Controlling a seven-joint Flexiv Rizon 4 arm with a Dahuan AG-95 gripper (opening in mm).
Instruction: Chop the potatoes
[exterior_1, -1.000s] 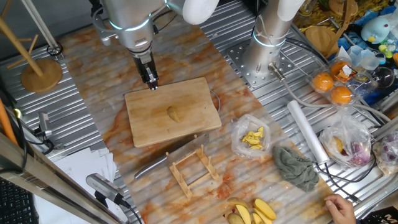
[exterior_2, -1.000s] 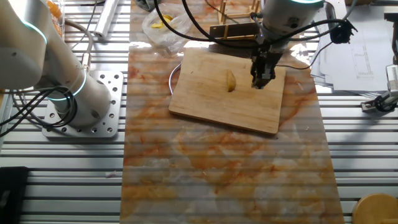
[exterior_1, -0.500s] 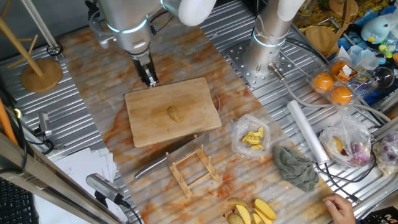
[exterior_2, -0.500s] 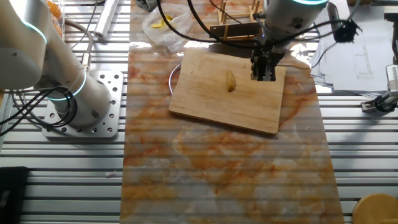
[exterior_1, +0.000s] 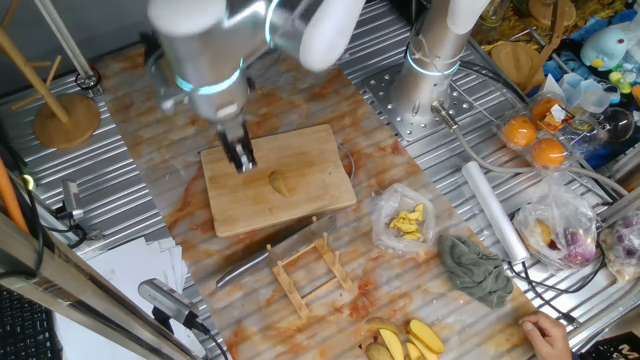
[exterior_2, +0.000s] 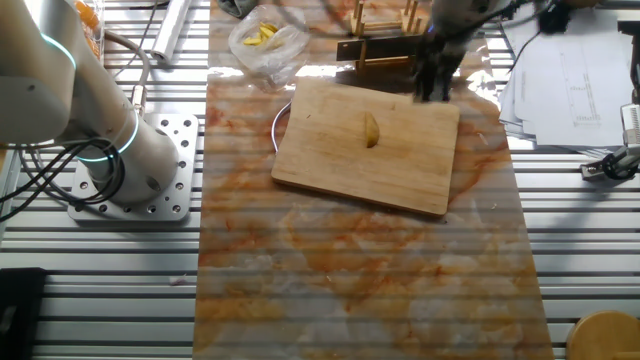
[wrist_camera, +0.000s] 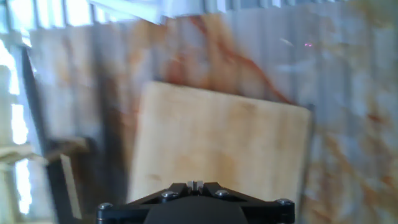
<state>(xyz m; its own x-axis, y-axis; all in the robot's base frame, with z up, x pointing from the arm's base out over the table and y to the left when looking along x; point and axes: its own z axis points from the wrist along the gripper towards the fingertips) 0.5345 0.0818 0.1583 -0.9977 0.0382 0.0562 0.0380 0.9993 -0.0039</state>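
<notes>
the potato (exterior_1: 281, 183) lies mid-board (exterior_1: 320, 150), a cut wedge, its long axis along the board's short side; the claw (exterior_1: 241, 160), grip unreadable through blur, hangs beside it.

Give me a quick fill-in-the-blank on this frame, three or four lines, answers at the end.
1. The small pale-yellow potato wedge lies on the rectangular ____ cutting board.
2. The long silver knife rests in the small wooden ____.
3. The brighter yellow pieces sit inside a clear plastic ____.
4. The potato is ____ cut piece.

Missing words: wooden; rack; bag; one
</notes>
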